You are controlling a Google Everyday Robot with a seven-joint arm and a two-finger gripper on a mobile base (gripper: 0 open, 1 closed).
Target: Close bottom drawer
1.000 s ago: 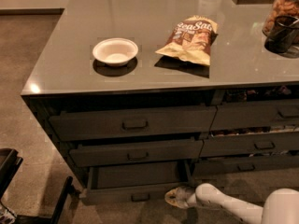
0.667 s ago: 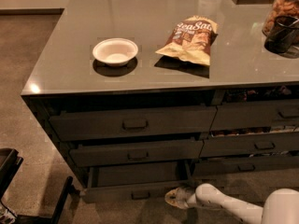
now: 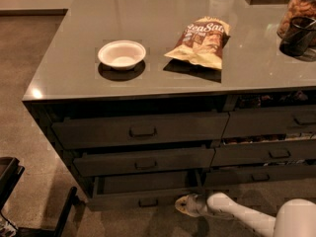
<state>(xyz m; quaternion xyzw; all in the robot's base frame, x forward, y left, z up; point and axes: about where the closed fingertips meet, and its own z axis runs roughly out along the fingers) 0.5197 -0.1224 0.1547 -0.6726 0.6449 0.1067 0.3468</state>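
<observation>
Standing pulled out at the foot of the left-hand stack of three, the wide dark-grey bottom drawer (image 3: 118,200) has its low flat front set forward of the two taller drawer fronts (image 3: 140,130) above it. A small dark rectangular pull (image 3: 148,202) sits at its centre. The open cavity behind the front lies in shadow, and what it holds cannot be made out.

The tool (image 3: 189,205), a tan head on a rounded white arm (image 3: 237,212) reaching in from the lower right corner, sits low over the speckled brown floor (image 3: 29,132). It is just beside the right end of that drawer front. Whether it touches the front cannot be told, but the tool is pressed together.

On the glossy grey worktop (image 3: 74,78) a small round white bowl (image 3: 122,54) stands empty towards the left. Apart from it, to the right, a crumpled yellow-and-brown snack bag (image 3: 201,41) lies flat. At the right edge a clear glass jar (image 3: 297,6) holds pale brown pieces, and a dark cup (image 3: 296,36) stands just in front of it, its contents hidden.

The narrower drawers of the neighbouring stack (image 3: 271,154) show thin gaps above their fronts, with small things dimly visible inside.
</observation>
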